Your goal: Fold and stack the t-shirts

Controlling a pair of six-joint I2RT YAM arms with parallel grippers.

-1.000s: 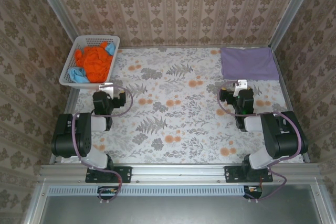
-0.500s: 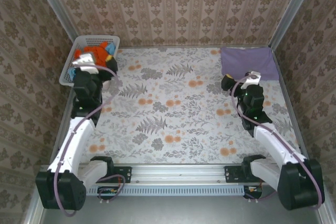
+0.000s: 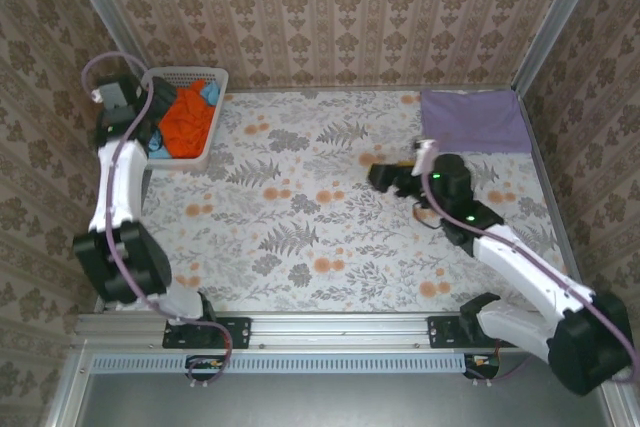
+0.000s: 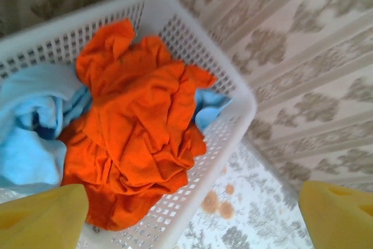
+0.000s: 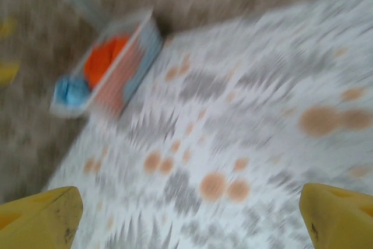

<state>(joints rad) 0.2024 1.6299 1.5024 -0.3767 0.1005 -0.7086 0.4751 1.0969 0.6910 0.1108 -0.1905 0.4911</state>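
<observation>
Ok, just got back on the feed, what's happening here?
The left gripper hovers open over the white plastic lattice basket, which holds the bright orange t-shirt and the light blue t-shirt. The right gripper is open and empty above the middle of the floral table. The lavender purple t-shirt lies folded at the far right corner.

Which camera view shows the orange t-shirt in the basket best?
The left wrist view: the orange t-shirt lies close and sharp, crumpled in the white basket over the light blue t-shirt. The top external view shows it small; the right wrist view, as a blurred orange patch.
</observation>
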